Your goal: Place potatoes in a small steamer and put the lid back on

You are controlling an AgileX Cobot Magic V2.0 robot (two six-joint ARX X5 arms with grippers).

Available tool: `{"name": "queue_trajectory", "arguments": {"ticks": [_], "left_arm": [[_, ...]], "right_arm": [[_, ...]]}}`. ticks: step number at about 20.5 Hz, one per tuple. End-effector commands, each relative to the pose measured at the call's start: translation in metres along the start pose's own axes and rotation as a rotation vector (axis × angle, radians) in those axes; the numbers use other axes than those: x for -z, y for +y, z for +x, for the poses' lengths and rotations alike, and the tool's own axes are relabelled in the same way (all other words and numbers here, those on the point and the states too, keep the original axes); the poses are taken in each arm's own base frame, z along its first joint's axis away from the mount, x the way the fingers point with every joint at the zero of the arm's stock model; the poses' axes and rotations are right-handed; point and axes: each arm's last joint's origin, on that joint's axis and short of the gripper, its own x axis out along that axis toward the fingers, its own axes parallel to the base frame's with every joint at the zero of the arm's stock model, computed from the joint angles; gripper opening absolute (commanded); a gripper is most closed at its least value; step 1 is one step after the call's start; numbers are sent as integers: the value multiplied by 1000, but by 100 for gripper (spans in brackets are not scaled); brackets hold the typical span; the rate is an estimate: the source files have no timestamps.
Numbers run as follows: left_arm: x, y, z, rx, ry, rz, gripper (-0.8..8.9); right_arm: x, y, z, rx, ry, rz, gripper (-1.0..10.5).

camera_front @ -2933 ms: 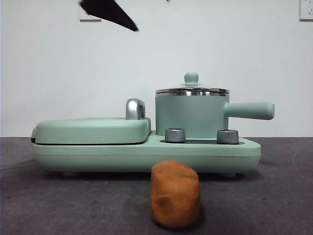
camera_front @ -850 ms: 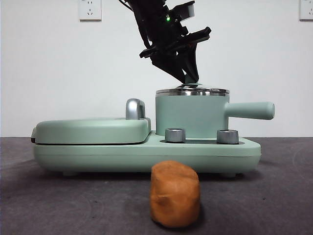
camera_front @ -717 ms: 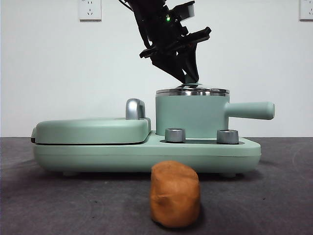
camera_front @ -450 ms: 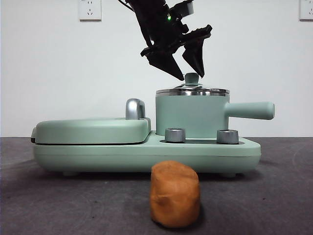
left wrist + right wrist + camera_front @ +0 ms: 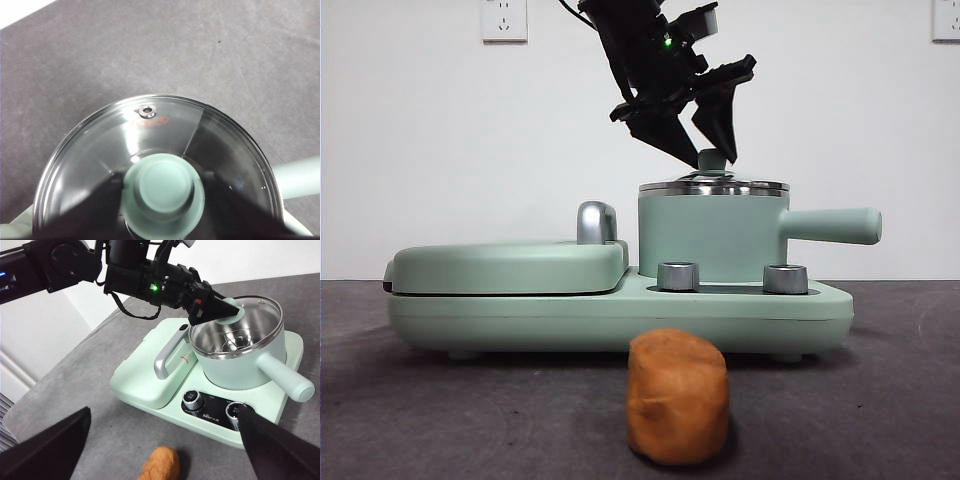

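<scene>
Now the left gripper [image 5: 710,148] has parted its black jaws, which were pinched on the small mint-green knob [image 5: 163,187] moments ago; they straddle it without gripping. So the round clear glass lid [image 5: 165,145] remains on the mint-green cylindrical steamer pot [image 5: 712,238]; the orange-brown potato [image 5: 677,396] waits on the table, right gripper [image 5: 165,450] wide open, empty.

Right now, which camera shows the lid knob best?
The left wrist view: the knob fills the frame, between the left gripper jaws. The front view shows it small, side-on; in the right wrist view the gripper mostly hides it.
</scene>
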Motion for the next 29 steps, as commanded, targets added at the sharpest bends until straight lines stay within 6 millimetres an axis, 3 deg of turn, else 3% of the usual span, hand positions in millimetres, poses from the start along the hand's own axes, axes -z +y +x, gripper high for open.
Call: {"name": "queue_trajectory", "arguments": {"ticks": [1, 8, 12, 16, 19, 22, 27, 29], "left_arm": [[-2, -1, 7, 5, -11, -8, 4], [-10, -2, -1, 6, -18, -19, 5], [-26, 1, -29, -2, -62, -65, 5], [-37, 9, -68, -25, -104, -73, 5], [-38, 19, -100, -52, -90, -90, 5], [-37, 35, -136, -94, -89, -116, 5], [-35, 63, -187, -184, -147, -165, 5], [-34, 69, -196, -205, -160, -176, 5]], "right_arm": [[-3, 2, -2, -4, -4, 5, 468], [-2, 1, -2, 29, -5, 13, 468], [-4, -7, 8, 128, 85, 88, 468], [-22, -7, 24, 142, 173, 88, 468], [-32, -6, 44, 183, 285, 89, 468], [-32, 1, 77, 233, 425, 107, 468], [-3, 27, 146, 275, 643, 76, 468], [8, 33, 164, 287, 676, 69, 468]]}}
